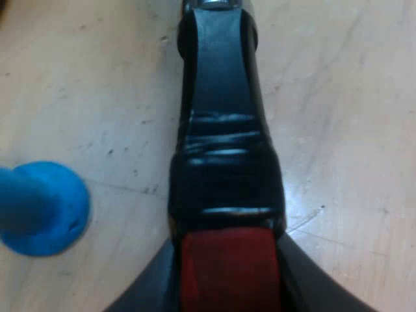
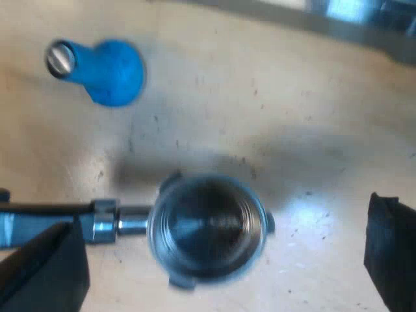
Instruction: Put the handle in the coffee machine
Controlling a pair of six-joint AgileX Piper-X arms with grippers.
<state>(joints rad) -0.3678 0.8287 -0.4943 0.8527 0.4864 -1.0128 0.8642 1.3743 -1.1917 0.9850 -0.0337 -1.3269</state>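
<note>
The carrying step looks to be in hand. The holder (image 2: pixel 207 227) seems to hang just above the tabletop (image 2: pixel 312 97), its shadow cast beside it, and the left hand (image 1: pixel 227 289) is clamped on the red end of its handle (image 1: pixel 224 130). The right hand (image 2: pixel 218 257) is spread wide and empty, its fingers (image 2: pixel 45 273) on either side of the holder's basket. Next, I judge, the holder must be carried to the machine's front, raised and turned to lock. Counted: one holder, one blue tamper (image 2: pixel 107 71) standing near it, two hands.

Holder (image 2: pixel 207 227) shiny metal; handle (image 1: pixel 224 110) glossy plastic; tamper (image 2: pixel 107 71) matt plastic; table (image 1: pixel 338 97) scuffed wood.
</note>
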